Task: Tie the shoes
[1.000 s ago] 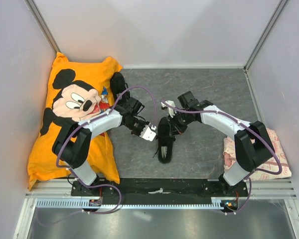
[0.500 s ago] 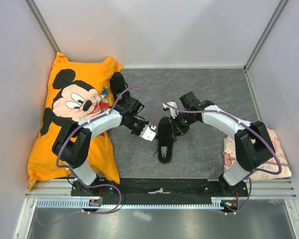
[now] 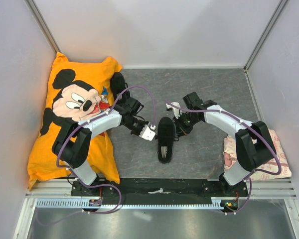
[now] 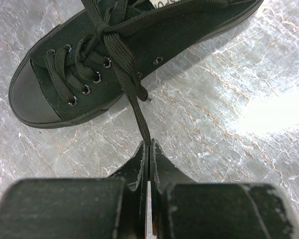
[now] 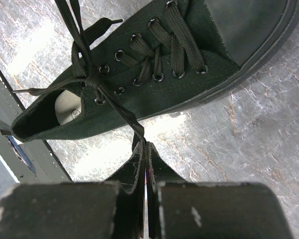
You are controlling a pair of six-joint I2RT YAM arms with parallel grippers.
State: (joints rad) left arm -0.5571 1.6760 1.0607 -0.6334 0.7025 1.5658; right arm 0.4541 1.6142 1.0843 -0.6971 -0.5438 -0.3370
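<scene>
Two lace ends (image 4: 138,114) pinched, left claw (image 4: 148,145), right claw (image 5: 145,145), grips unclear overhead, shoe (image 3: 164,137) between

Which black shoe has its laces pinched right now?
The middle shoe: the left end effector and right end effector each pinch one of its laces. The other shoe lies untouched by the Mickey Mouse pillow.

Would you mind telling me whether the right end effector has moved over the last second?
Yes. The right end effector, shut on a lace, has shifted slightly rightward, toward the pink cloth.
</scene>
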